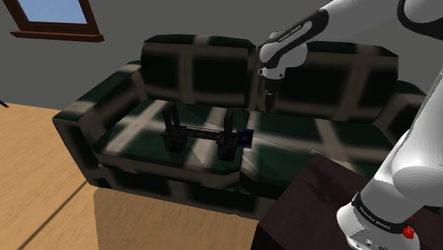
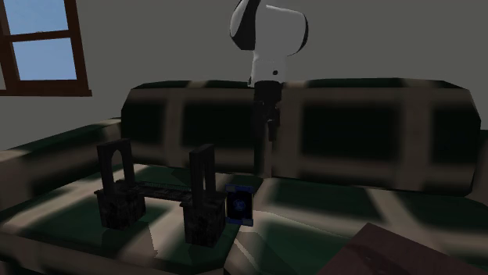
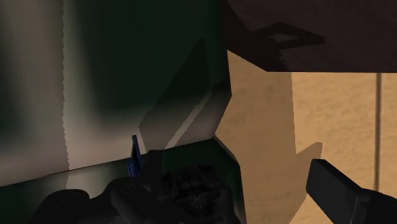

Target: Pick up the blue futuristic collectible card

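Claw (image 1: 270, 106): all black, pointing down in front of the sofa backrest and above the seat, touching nothing.
Claw state: open. In the wrist view one finger (image 3: 343, 191) sits far off the middle and nothing is clasped.
Blue card (image 2: 239, 205): stands upright on the seat cushion, face toward the second exterior camera, with a dark picture inside a blue border.
Card vs rack: the card is right beside the rack post on the second exterior view's right. Cannot tell whether they touch.
Card, wrist view: seen edge-on as a thin blue sliver next to the dark rack.
Rack (image 2: 156, 191): black, two arched uprights joined by a low bar, resting on the seat.
Claw vs card: the claw is higher than the card and apart from it, offset toward the shoulder view's right.
Sofa (image 1: 341, 78): dark green with pale plaid bands.
Surroundings: brown-framed window (image 1: 53, 18), wooden floor (image 1: 35, 156), dark brown stand (image 1: 312, 199).
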{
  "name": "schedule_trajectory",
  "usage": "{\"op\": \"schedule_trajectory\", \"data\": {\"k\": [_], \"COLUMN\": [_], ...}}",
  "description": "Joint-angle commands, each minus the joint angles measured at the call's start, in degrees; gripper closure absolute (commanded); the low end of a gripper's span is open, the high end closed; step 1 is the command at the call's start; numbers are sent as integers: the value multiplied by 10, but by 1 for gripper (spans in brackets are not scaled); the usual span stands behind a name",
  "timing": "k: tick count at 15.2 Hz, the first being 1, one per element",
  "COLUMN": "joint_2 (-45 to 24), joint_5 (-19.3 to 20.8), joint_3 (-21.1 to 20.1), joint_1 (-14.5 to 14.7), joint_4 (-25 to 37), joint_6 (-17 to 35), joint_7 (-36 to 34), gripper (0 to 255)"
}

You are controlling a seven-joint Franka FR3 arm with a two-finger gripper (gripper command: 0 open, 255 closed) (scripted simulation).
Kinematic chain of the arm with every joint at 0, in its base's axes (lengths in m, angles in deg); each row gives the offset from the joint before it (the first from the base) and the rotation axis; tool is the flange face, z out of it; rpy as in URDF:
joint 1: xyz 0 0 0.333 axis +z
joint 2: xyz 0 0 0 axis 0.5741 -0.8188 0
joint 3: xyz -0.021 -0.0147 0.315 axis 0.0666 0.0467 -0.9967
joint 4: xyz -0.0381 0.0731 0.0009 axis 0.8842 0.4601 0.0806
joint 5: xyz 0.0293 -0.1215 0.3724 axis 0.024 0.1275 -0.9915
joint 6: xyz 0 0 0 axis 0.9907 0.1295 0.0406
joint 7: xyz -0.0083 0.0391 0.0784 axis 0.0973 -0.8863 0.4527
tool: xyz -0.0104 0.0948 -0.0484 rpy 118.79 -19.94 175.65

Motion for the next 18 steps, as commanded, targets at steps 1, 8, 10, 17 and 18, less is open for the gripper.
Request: {"op": "schedule_trajectory", "data": {"k": [1, 8, 10, 17, 18], "joint_2": [-54, -221, -269, -410, -416], "joint_5": [-23, -77, -87, -100, -101], "joint_3": [-4, -32, -42, -70, -71], "joint_1": [-5, -38, -49, -75, -76], "joint_4": [35, 166, 211, 356, 358], "joint_6": [8, 12, 8, -15, -11], "joint_7": [30, 113, 130, 163, 164], "gripper": [0, 0, 0, 0, 0]}}
